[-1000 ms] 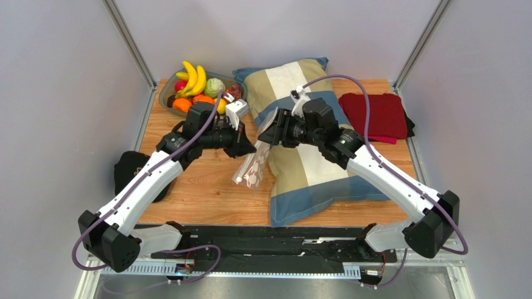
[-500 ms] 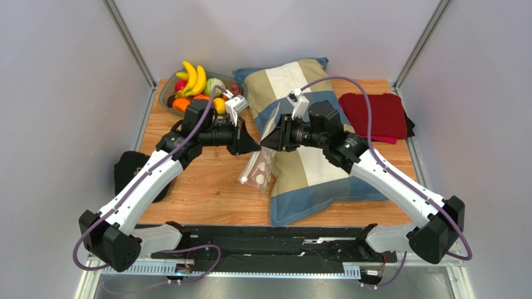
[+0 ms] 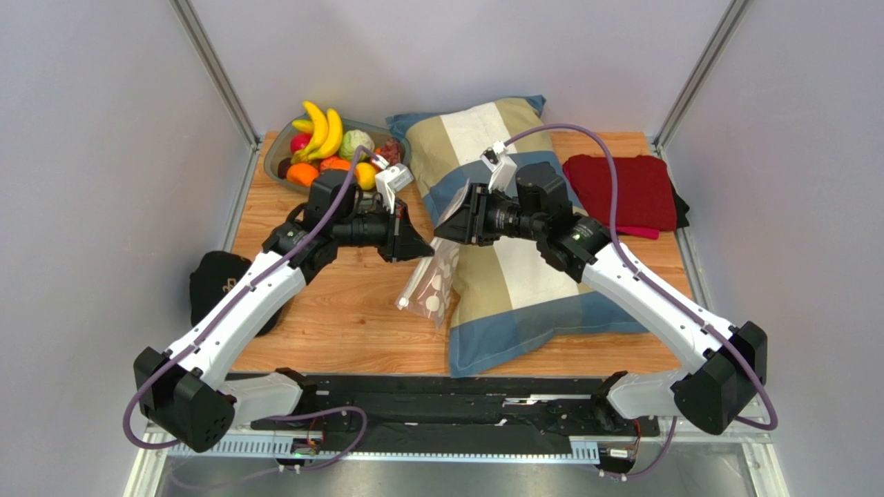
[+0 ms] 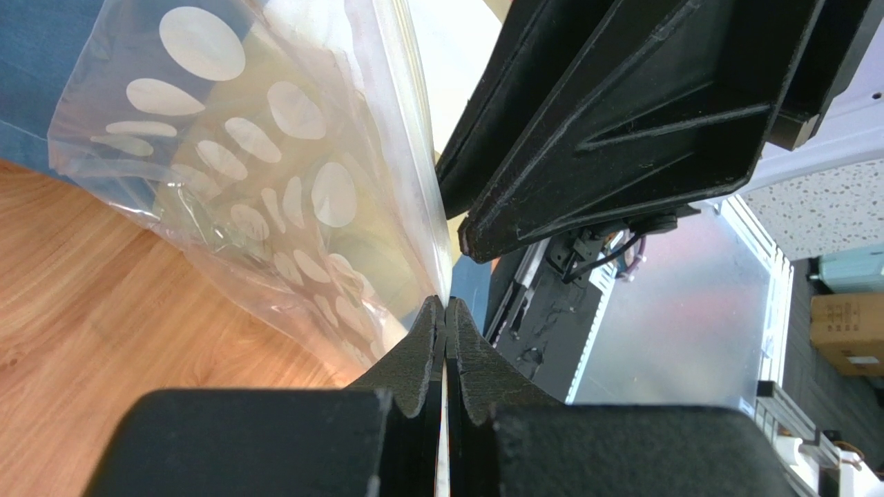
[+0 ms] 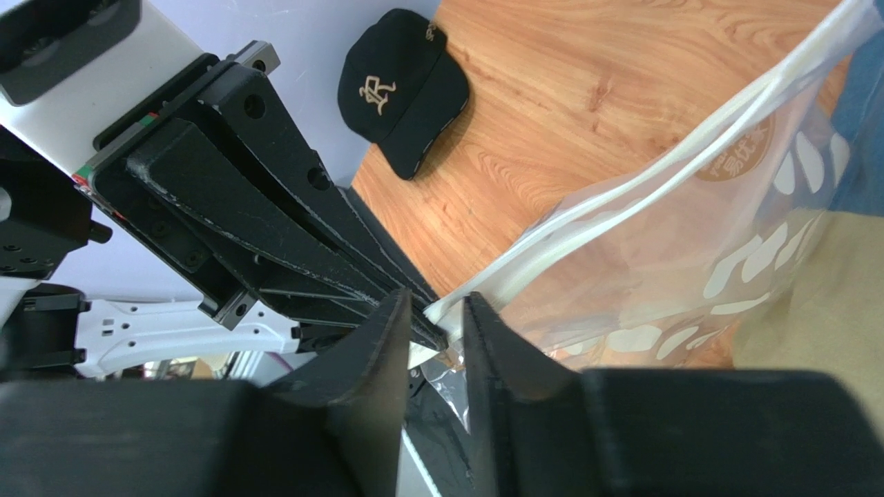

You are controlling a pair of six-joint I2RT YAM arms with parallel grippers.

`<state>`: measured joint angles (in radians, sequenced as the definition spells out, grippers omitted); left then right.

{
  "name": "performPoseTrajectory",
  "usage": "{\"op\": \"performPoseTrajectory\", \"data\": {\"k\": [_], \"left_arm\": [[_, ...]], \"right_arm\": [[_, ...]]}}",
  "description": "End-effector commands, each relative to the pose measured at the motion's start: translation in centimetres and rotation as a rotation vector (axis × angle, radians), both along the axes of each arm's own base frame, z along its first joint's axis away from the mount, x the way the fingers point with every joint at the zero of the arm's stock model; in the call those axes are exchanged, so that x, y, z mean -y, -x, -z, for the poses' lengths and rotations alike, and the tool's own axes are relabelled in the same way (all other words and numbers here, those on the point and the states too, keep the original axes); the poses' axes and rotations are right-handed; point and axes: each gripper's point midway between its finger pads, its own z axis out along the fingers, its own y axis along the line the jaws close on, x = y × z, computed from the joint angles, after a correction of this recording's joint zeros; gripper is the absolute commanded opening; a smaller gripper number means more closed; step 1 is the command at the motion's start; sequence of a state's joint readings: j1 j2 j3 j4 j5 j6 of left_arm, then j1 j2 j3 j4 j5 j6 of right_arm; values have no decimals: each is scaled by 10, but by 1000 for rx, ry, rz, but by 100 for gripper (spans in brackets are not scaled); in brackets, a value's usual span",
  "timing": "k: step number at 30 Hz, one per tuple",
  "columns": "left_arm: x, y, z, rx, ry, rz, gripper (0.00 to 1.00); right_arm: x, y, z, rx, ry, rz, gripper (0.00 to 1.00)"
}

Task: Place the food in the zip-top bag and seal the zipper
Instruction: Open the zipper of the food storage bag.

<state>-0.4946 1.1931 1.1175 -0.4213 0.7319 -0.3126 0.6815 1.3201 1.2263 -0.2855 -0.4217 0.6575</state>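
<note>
The left claw (image 4: 446, 302) is clenching the zip-top bag (image 4: 259, 207) hanging below it; the right claw (image 5: 436, 305), crowding it tip to tip, is straddling the zipper (image 5: 623, 197), fingers slightly parted, above the striped pillow (image 3: 519, 290).

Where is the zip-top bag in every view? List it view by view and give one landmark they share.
Top external: the zip-top bag is at centre, hanging above the wooden table.
Left wrist: zip-top bag fills the upper left and narrows down to centre.
Right wrist: zip-top bag fills the right half, its zipper strip running diagonally.
Shared landmark: the wooden table, lower left in left wrist, top centre in right wrist.
</note>
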Motion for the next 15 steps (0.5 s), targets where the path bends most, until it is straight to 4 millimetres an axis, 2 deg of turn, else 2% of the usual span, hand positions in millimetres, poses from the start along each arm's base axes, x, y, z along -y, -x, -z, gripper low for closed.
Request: {"op": "performPoseTrajectory", "data": {"k": [1,10,15], "left_arm": [[1,2,-18,36,54,9,0],[-2,-2,-19,21,73,-9,0],[0,0,-21,12,91,4,0]], "right_arm": [[-6,-2,-23,2,-74,-36,33],[4,11,-23,-18,-97,-107,35],[6,6,-23,11,-95,-89,34]]}}
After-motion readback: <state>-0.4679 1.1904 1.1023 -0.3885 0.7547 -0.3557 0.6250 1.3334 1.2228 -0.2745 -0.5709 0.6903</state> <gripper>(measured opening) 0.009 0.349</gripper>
